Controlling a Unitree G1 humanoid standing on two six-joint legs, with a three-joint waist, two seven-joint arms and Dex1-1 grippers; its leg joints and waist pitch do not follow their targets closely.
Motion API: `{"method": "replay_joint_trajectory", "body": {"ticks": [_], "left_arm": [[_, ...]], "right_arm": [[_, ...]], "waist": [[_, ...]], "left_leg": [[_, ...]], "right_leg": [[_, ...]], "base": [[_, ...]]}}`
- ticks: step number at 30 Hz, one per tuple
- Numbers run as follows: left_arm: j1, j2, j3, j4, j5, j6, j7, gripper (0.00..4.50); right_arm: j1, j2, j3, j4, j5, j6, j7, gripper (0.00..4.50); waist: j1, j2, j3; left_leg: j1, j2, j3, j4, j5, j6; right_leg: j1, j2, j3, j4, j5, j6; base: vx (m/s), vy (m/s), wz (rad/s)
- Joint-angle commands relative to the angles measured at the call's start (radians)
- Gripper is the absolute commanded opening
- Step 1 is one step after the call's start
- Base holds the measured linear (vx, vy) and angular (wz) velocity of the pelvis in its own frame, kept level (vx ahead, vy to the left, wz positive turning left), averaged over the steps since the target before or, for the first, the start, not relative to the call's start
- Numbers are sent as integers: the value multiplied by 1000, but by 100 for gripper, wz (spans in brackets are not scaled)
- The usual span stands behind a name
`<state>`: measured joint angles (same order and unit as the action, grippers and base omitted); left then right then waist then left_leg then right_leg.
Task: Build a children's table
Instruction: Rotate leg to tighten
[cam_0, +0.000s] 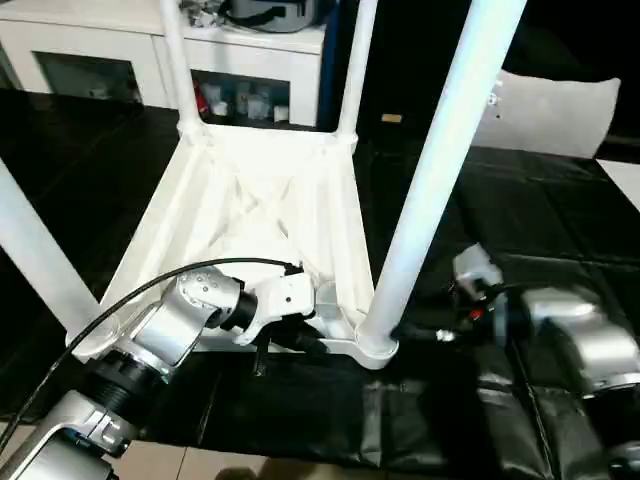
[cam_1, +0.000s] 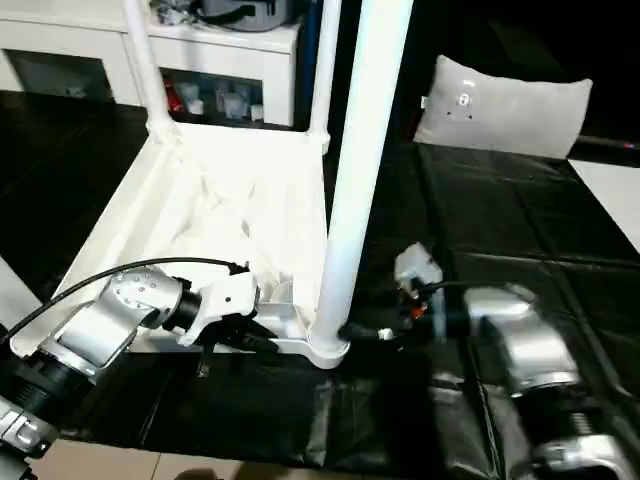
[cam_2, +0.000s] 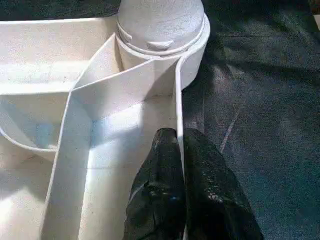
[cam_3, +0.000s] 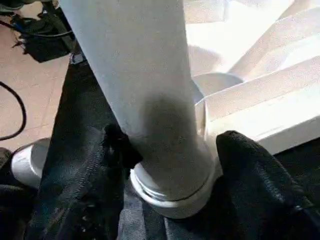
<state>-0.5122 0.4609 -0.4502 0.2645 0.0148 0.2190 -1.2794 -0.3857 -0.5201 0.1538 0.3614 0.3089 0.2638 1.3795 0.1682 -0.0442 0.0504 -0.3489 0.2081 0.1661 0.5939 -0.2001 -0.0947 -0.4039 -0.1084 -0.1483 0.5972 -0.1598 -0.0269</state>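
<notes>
While inverted, tabletop (cam_0: 250, 200) (legs (cam_0: 440, 170) upright)

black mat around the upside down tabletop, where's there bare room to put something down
Bare mat lies right of the tabletop, between the near leg and the grey pillow. Another open strip runs along the mat's near edge. It is crowded at the near right corner socket: the left gripper pinches the rim there, and the right gripper straddles the leg's base.

Silver forearms (cam_0: 180, 325), white wrist housings, black cable along left arm, textured black fingers (cam_2: 160, 200)
</notes>
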Motion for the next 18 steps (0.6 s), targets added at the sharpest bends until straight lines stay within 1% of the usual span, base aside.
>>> {"method": "replay_joint_trajectory", "body": {"ticks": [1, 3, 5, 7, 8, 10, 13, 14, 16, 18], "left_arm": [[-26, -15, -21, -24, -16, -30, -48, 0], [-26, -10, -21, -22, -17, -33, -49, 0], [-28, -7, -23, -15, -17, -38, -50, 0], [-29, -8, -23, -12, -16, -40, -50, 0], [-29, -9, -22, -10, -15, -41, -49, 0], [-31, -12, -22, -5, -14, -43, -48, 0], [-30, -16, -19, -4, -16, -40, -45, 0], [-27, -19, -15, -5, -20, -33, -40, 0], [-20, -32, -1, -14, -33, -1, -19, 0], [-17, -52, 16, -19, -35, 42, 27, 0]], "right_arm": [[-20, -3, -2, -3, 2, 9, 5, 256], [-22, -1, 0, 0, 3, 8, 7, 236], [-27, 6, 0, 11, 7, 2, 14, 218], [-28, 11, 1, 15, 8, 1, 19, 204], [-26, 15, 2, 14, 11, 1, 20, 200], [-21, 22, 4, 8, 19, 5, 20, 193], [-9, 27, 2, -7, 29, 13, 19, 180], [3, 31, -4, -23, 40, 23, 16, 170], [37, 49, -26, -72, 67, 48, -19, 157], [54, 76, -42, -96, 63, 58, -95, 152]], "waist": [[-5, 2, -69], [-3, 3, -69], [-3, 3, -69], [-3, 2, -68], [-3, 4, -68], [-4, 2, -67], [-5, 1, -65], [-5, 3, -66], [-4, 4, -66], [-5, 3, -67]], "left_leg": [[-1, 35, -3, -71, -155, 31], [-1, 35, -2, -70, -152, 32], [-1, 35, -2, -70, -152, 32], [0, 34, -2, -71, -164, 29], [0, 34, -2, -72, -171, 26], [0, 33, -3, -72, -178, 25], [0, 32, -3, -73, -194, 22], [1, 32, -3, -73, -194, 22], [1, 33, -4, -73, -189, 22], [0, 34, -6, -74, -178, 18]], "right_leg": [[62, -60, 67, -63, -265, -159], [62, -59, 68, -61, -248, -167], [62, -60, 68, -60, -245, -170], [62, -60, 67, -63, -264, -165], [62, -61, 67, -65, -279, -161], [62, -61, 67, -67, -296, -152], [61, -61, 66, -74, -345, -132], [61, -62, 66, -76, -352, -128], [60, -61, 66, -74, -343, -126], [60, -61, 66, -70, -319, -131]], "base": [[0, 0, 0], [0, 0, 0], [0, 0, 0], [0, 0, 0], [0, 0, 0], [0, 0, 0], [0, 0, 0], [0, 0, 0], [0, 0, 0], [0, 0, 0]]}}
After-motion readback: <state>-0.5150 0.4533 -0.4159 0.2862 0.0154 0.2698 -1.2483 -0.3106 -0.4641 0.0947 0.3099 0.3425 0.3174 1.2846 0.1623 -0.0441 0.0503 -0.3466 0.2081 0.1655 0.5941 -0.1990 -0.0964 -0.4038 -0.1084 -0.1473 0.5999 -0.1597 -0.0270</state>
